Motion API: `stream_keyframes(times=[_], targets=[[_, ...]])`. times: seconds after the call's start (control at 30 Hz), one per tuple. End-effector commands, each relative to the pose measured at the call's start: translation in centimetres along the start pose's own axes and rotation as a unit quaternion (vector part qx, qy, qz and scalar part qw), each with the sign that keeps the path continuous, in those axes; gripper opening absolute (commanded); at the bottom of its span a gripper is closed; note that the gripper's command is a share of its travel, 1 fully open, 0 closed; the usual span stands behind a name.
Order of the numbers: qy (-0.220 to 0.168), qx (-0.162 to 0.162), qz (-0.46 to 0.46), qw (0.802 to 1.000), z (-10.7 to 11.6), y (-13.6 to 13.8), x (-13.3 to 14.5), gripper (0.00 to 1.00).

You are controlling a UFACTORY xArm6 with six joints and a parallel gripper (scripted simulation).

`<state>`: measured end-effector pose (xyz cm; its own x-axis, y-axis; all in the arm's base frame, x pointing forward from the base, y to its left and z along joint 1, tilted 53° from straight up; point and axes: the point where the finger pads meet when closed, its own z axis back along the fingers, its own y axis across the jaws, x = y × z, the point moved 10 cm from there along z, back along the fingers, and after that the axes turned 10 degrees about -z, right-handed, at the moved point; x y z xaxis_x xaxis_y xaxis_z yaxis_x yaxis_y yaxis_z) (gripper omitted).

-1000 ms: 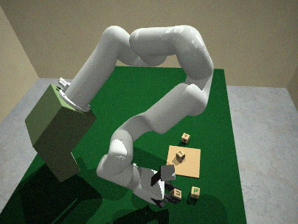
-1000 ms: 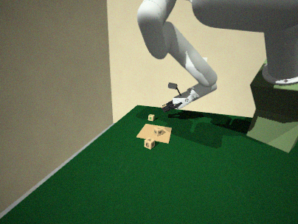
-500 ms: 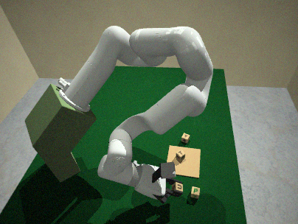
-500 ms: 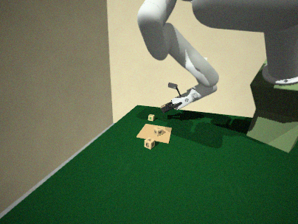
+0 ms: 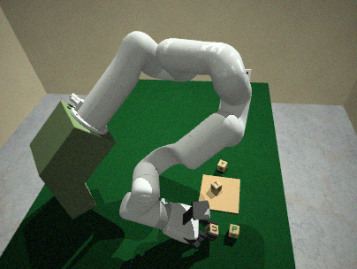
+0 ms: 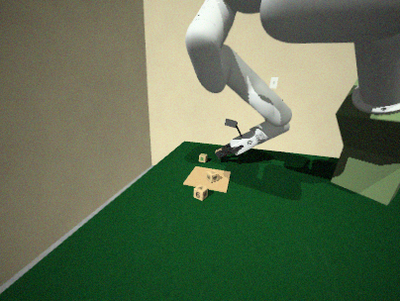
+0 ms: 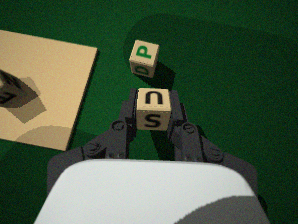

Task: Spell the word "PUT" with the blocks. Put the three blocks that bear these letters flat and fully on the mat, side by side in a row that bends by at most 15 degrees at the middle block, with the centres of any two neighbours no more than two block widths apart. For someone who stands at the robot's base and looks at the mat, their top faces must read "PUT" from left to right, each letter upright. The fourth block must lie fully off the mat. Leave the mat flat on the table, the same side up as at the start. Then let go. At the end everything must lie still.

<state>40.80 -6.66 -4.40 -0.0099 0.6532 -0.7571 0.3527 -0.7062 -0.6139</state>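
We've got a flat, tan, square mat [image 5: 227, 201] [image 6: 193, 179] [image 7: 55, 65]. T block [image 5: 216, 187] [image 6: 212, 176] [image 7: 9, 91]: pale wood, dark letter on top, on the mat, turned askew to its edges. P block [image 5: 234, 231] [image 6: 203, 158] [image 7: 144, 58]: green letter up, off the mat on the tabletop [image 5: 252, 248] [image 6: 149, 238] [image 7: 225, 75]. U block [image 5: 212, 229] [image 6: 218, 150] [image 7: 153, 109]: dark U on top, dark S on a side, gripped between the fingers, off the mat. Fourth block [image 5: 222, 165] [image 6: 200, 192]: pale, dark-lettered, just beside the mat; we can't read its top surely.
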Motion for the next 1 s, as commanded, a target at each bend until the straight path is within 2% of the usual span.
stream_keyframes(times=[0.0,0.97], targets=[[0.002,0.001,0.000,1.000,-0.61,0.27,0.79,0.27],[0.002,0.001,0.000,1.000,-0.94,0.37,1.30,0.27]])
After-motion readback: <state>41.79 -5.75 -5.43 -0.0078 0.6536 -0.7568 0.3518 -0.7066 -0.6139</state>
